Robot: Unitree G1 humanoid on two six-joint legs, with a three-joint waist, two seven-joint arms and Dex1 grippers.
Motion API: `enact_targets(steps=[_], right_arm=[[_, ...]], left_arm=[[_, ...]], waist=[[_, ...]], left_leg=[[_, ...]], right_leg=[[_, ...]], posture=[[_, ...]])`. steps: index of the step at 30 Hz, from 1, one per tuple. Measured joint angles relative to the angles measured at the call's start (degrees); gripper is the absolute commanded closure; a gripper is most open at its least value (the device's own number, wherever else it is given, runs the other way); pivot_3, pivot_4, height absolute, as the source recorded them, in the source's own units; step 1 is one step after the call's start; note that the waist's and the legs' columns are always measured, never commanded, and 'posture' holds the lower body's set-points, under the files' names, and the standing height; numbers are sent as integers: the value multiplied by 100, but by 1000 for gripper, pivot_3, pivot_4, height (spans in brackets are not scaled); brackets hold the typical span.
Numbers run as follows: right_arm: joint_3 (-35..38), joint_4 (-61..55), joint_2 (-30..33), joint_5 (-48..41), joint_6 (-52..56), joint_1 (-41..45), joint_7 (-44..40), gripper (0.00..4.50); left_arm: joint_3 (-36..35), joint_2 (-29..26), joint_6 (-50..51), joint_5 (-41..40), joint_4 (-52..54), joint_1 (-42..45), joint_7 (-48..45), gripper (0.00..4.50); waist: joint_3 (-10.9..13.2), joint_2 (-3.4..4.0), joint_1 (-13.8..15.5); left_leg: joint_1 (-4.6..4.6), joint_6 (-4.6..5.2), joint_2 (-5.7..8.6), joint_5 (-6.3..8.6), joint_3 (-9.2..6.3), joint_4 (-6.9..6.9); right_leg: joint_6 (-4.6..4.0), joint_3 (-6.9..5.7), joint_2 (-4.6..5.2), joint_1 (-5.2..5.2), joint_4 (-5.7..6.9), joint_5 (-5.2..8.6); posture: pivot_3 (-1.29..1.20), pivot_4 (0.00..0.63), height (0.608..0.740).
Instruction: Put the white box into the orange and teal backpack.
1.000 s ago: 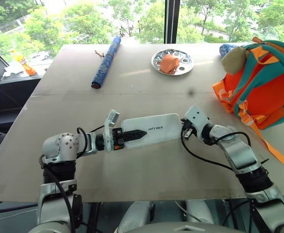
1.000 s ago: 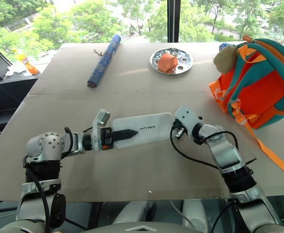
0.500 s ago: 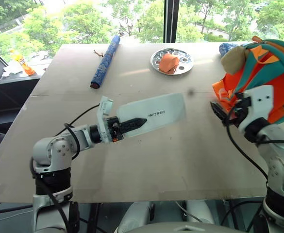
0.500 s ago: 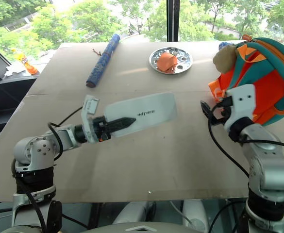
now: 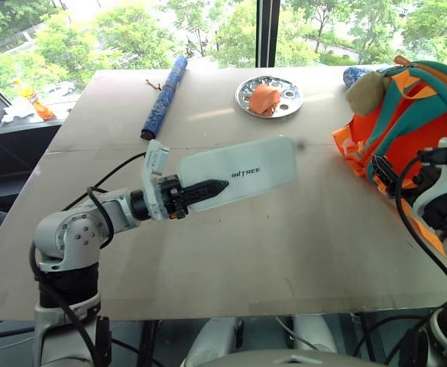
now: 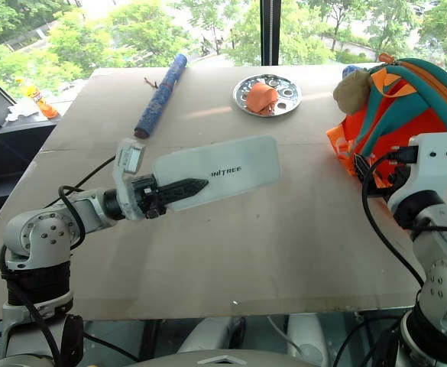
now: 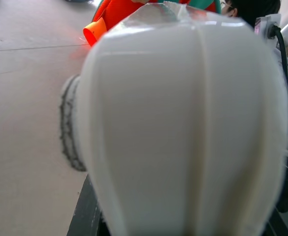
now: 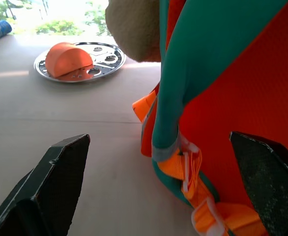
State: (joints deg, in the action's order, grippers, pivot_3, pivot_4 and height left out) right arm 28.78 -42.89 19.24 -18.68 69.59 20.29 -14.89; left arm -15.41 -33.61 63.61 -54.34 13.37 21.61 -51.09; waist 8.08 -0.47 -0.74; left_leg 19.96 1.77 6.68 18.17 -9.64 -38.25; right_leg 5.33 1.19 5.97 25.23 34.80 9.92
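Note:
The white box (image 5: 242,170), a long flat case with dark lettering, hangs in the air above the table's middle, its free end pointing toward the backpack. My left gripper (image 5: 215,186) is shut on its left end, one black finger lying across the top. In the left wrist view the box (image 7: 183,128) sits close in front. The orange and teal backpack (image 5: 418,115) stands at the table's right edge, a beige plush charm (image 5: 366,92) at its top. My right gripper (image 8: 157,142) is open, its fingers wide apart, right in front of the backpack's lower straps (image 8: 185,169).
A round silver plate (image 5: 284,105) holding an orange object sits at the back centre. A blue patterned rolled tube (image 5: 164,95) lies at the back left. An orange bottle (image 5: 36,99) stands on the ledge beyond the table's left edge. Bare tabletop (image 5: 284,237) spreads below the box.
My left gripper has lifted the box off the table. My right gripper has left the box's right end, opened wide, and swung up and right to the backpack.

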Motion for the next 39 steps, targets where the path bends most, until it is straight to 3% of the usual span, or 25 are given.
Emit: enact_targets(steps=[4,7,15,20,23,24,28,34,39], right_arm=[[-290,1134,61,145,-670,470,107,0],[-566,2219,146,308,-1447,872,134,805],[-1190,3681,573,440,-2892,1179,-451,4477],[-1296,3613,803,-229,-3049,1106,-1448,4477],[-1023,2574,1463,-1716,-2262,584,-2507,4477],[-688,1997,1951,-2535,-1804,371,-2913,4477],[105,1349,2859,-3812,-1035,-372,-3289,4477],[1049,1112,3563,-4608,-586,-1235,-3446,4477],[1171,1008,3784,-3940,-977,-2103,-3492,4477]], left_arm=[[-29,-62,-8,-212,118,60,12,3458],[-84,-116,-13,-324,156,63,56,3458],[-177,-133,-42,-483,339,-146,422,3458],[-216,-139,-48,-647,340,-138,598,3458],[-328,-148,-40,-808,105,113,676,3458],[-459,-180,-40,-900,-93,350,723,3458],[-476,-277,-29,-995,-487,734,706,3458],[-142,-518,-45,-868,-820,1035,230,3458],[566,-515,-591,-245,-806,1180,-356,3458]], waist=[[0,1,0],[1,2,-4],[3,4,-7],[5,5,-8],[17,18,48],[17,17,54],[13,10,63],[15,8,80],[14,6,169]], left_leg=[[1,0,-1,0,-1,8],[1,0,1,0,2,7],[2,0,0,0,1,8],[3,0,-2,0,-1,8],[39,0,-2,0,-25,3],[68,1,-1,0,-35,-7],[71,2,4,0,-29,-8],[66,3,4,0,-21,-15],[67,3,5,0,-18,-17]], right_leg=[[-1,0,0,3,-5,0],[0,3,1,3,-6,0],[0,4,0,4,-7,0],[0,4,0,4,-7,0],[-1,-18,1,23,-17,0],[-1,-29,2,41,-18,-1],[0,-29,8,39,-28,-1],[-2,-25,8,38,-15,-3],[-2,-25,10,38,-16,-4]], posture=[[0,150,731],[0,150,731],[0,150,731],[0,150,731],[0,150,731],[0,150,731],[0,150,731],[0,150,731],[0,150,731]])
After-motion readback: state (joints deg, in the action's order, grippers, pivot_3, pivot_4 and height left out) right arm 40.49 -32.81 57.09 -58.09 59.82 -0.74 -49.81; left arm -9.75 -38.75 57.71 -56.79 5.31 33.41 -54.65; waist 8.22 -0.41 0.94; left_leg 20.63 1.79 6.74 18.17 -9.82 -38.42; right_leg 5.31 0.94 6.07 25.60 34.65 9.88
